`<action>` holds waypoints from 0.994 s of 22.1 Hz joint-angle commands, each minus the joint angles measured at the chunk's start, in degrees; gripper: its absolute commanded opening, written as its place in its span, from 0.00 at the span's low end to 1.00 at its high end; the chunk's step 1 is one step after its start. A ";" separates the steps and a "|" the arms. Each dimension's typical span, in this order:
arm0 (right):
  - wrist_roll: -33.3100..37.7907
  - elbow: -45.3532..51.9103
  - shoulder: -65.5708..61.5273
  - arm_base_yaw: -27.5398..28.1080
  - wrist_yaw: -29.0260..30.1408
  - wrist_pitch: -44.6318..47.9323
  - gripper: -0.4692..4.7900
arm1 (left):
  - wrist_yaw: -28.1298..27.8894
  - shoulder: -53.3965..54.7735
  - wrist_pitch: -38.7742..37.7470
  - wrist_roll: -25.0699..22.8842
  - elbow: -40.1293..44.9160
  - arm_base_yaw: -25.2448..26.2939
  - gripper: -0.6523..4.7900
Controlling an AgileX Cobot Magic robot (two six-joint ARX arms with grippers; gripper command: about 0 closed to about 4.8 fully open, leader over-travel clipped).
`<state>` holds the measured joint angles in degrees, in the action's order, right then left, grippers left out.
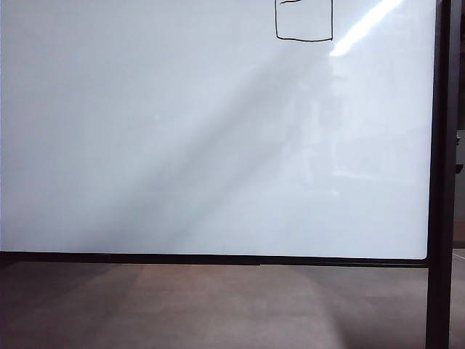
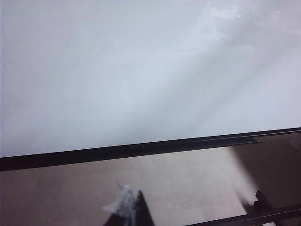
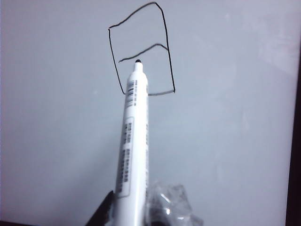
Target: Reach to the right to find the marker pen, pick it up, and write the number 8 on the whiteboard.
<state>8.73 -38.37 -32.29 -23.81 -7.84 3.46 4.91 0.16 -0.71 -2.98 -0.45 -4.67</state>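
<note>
From my right wrist camera, the right gripper (image 3: 136,212) is clamped around the lower barrel of the marker pen (image 3: 133,146), whose white labelled body runs straight out ahead of the fingers toward the whiteboard (image 3: 56,117). Its dark tip sits in front of the number 8 (image 3: 141,49), a boxy black outline with a wavy crossbar, just under that crossbar; I cannot tell whether the tip touches the surface. Bare white board spreads wide to either side of the pen, and the black frame (image 3: 294,155) stands well off to one side. In the exterior view the figure's lower half shows at the top edge, with neither arm in sight. On the left wrist camera, only a dark sliver of the left gripper (image 2: 136,209) shows, shut and empty; the board's lower frame lies ahead of it.
</note>
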 commanded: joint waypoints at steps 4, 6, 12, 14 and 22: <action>1.49 11.56 18.56 -0.04 -3.23 -0.68 0.08 | 0.26 0.07 0.63 0.00 -0.04 0.15 0.11; 1.53 13.86 23.10 -0.02 -3.69 -0.92 0.08 | 0.24 0.07 0.61 0.00 -0.04 0.13 0.11; 0.90 14.32 31.23 -0.04 -3.98 -8.52 0.09 | 0.26 0.07 0.59 0.00 -0.04 0.13 0.11; -1.68 14.25 32.13 -0.07 -4.07 -9.57 0.09 | 0.24 0.07 0.59 0.00 -0.04 0.13 0.11; -11.02 17.35 32.13 6.80 -3.10 -18.12 0.09 | 0.26 0.07 0.42 0.00 -0.04 0.13 0.11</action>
<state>-2.61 -22.09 -0.19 -19.25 -11.84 -15.11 4.95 0.16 -0.78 -2.98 -0.45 -4.69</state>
